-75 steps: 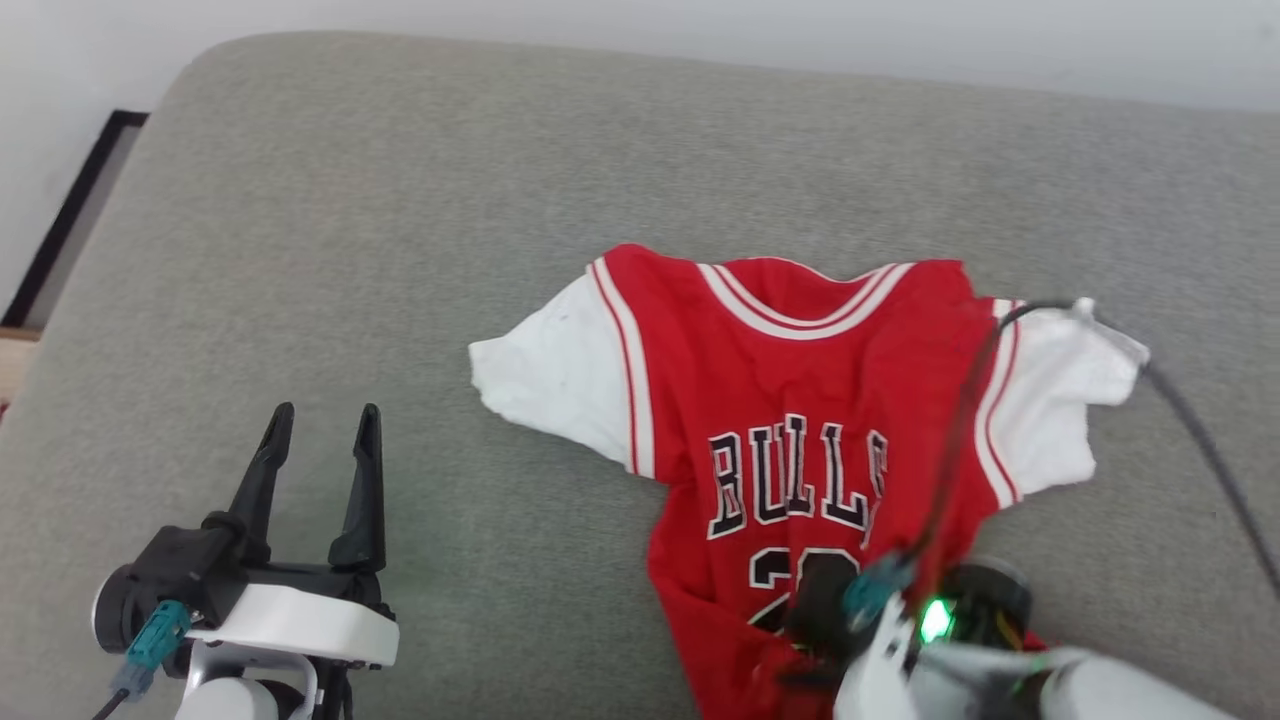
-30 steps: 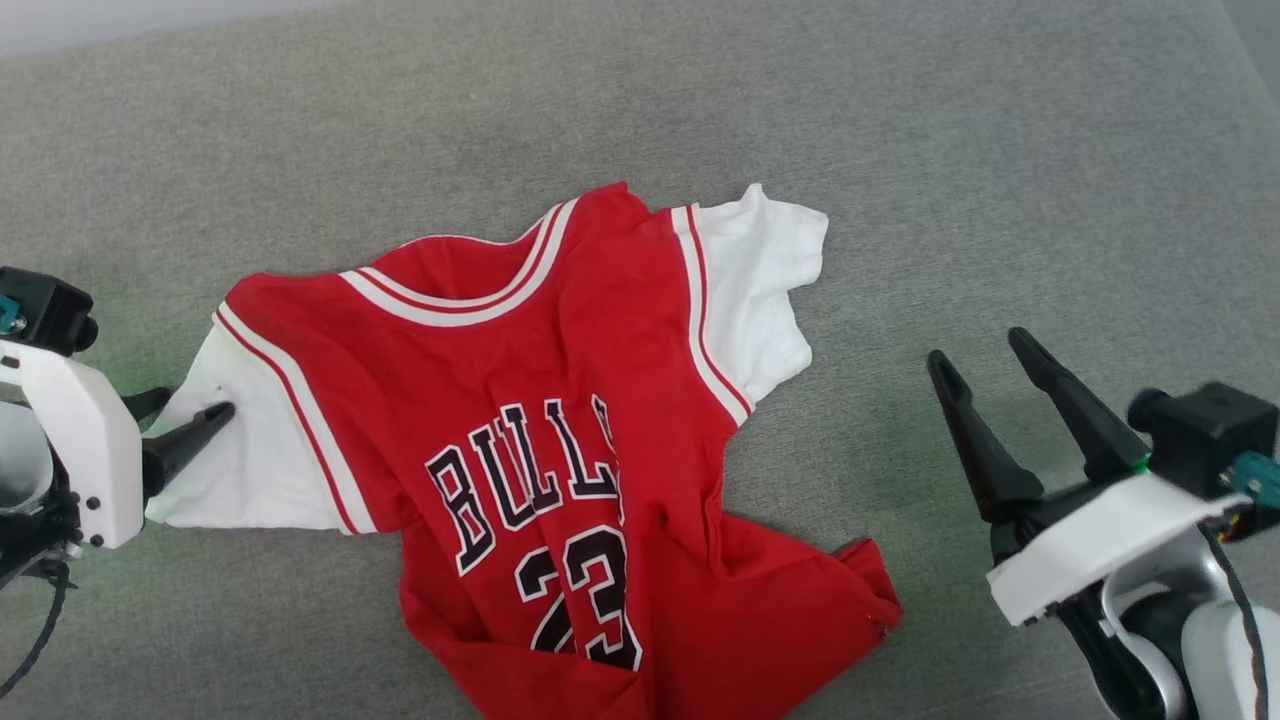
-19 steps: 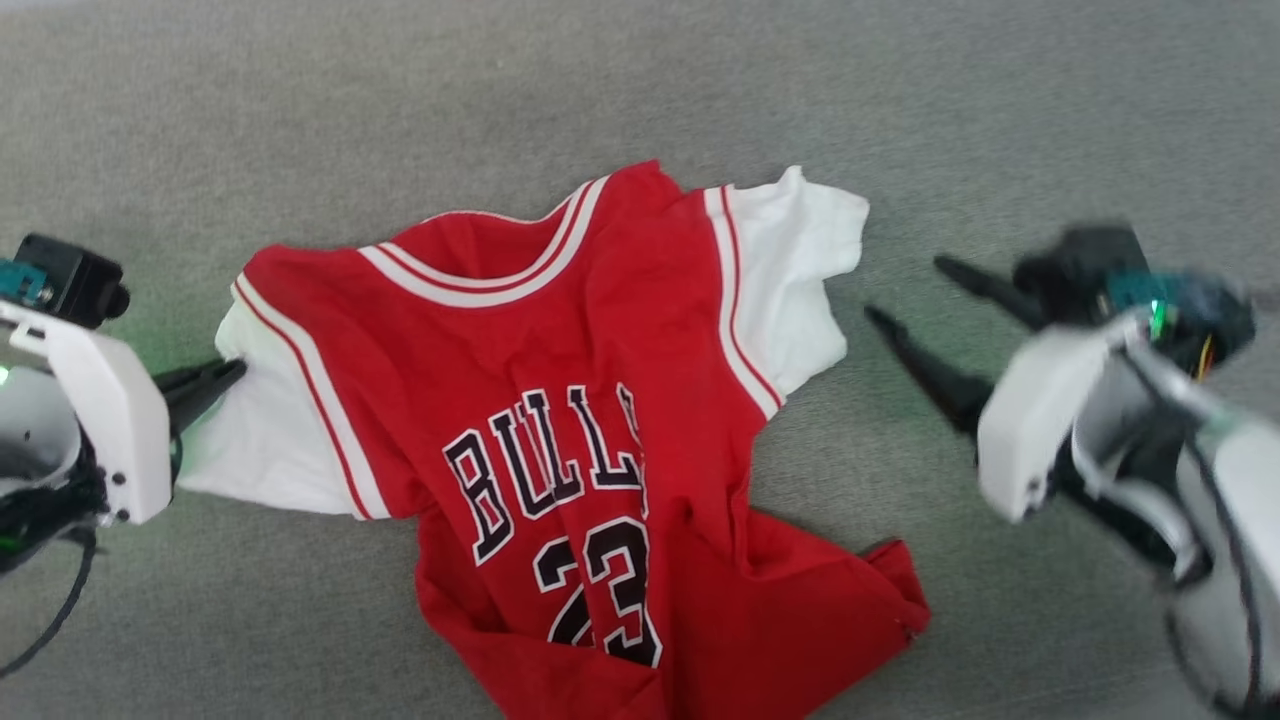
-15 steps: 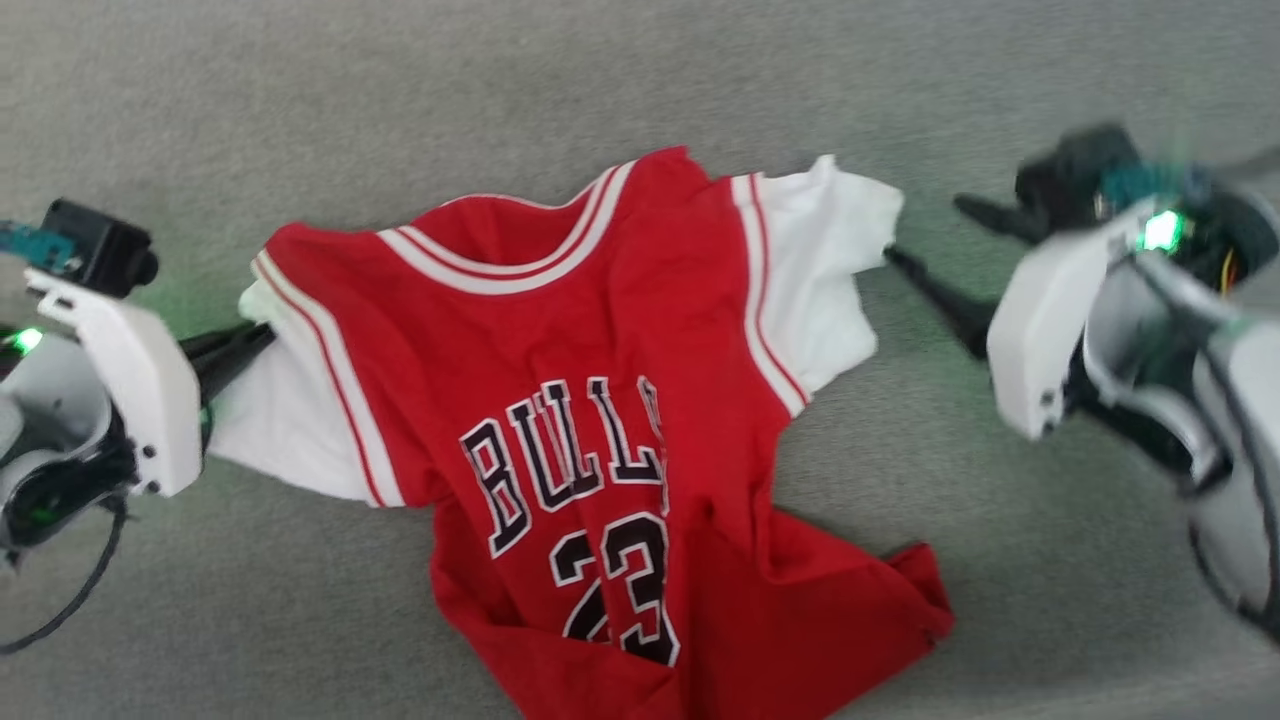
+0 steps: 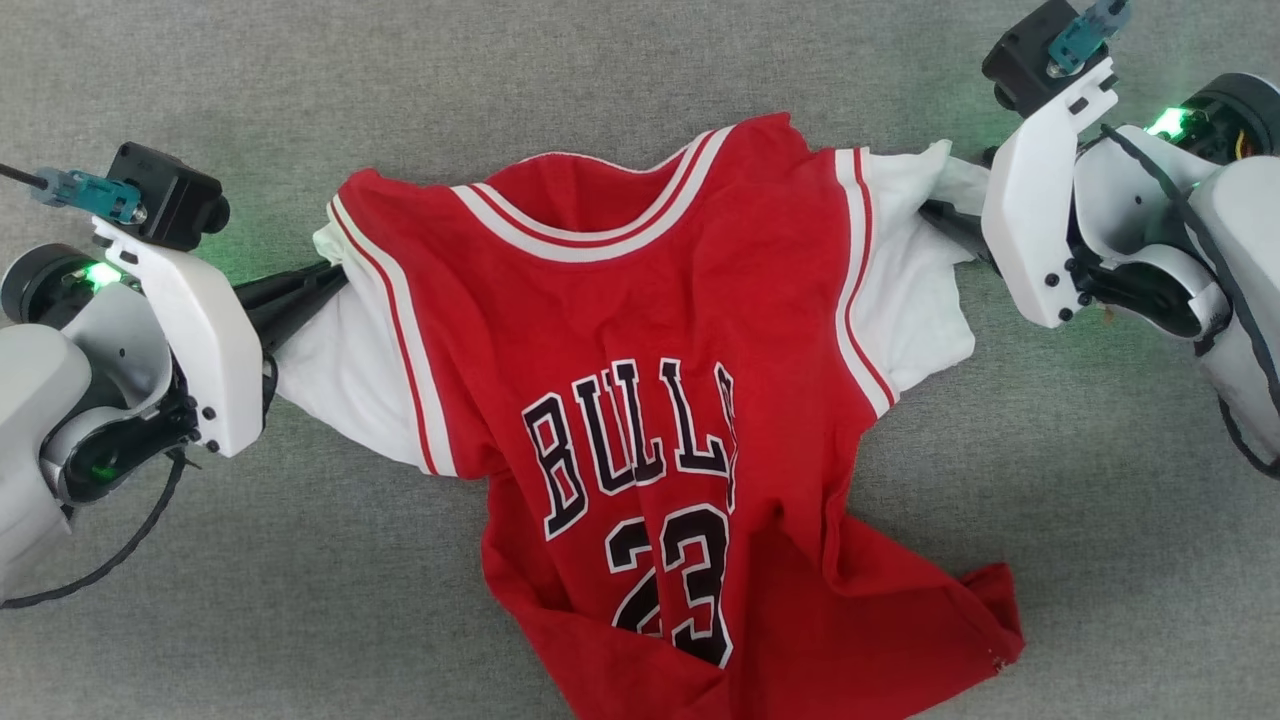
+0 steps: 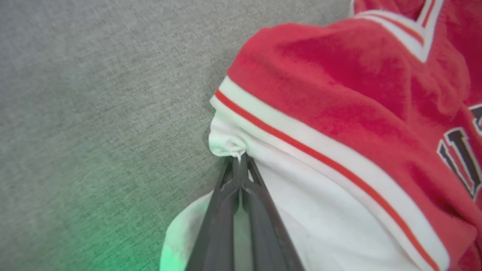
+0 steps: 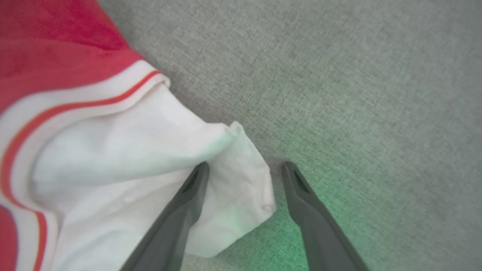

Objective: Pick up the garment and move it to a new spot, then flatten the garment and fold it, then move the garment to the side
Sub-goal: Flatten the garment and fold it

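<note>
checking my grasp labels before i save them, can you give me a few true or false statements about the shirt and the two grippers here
1. The left gripper is shut on the shirt's white sleeve. True.
2. The right gripper is clamped shut too. False: its jaws stand open, with a corner of the other white sleeve between them.
3. The shirt lies with its lettering and number facing up. True.
4. The shirt is neatly folded in half. False: it is spread open, its lower hem rumpled.
5. The shirt lies on a wooden table. False: it lies on a grey fabric surface.
</note>
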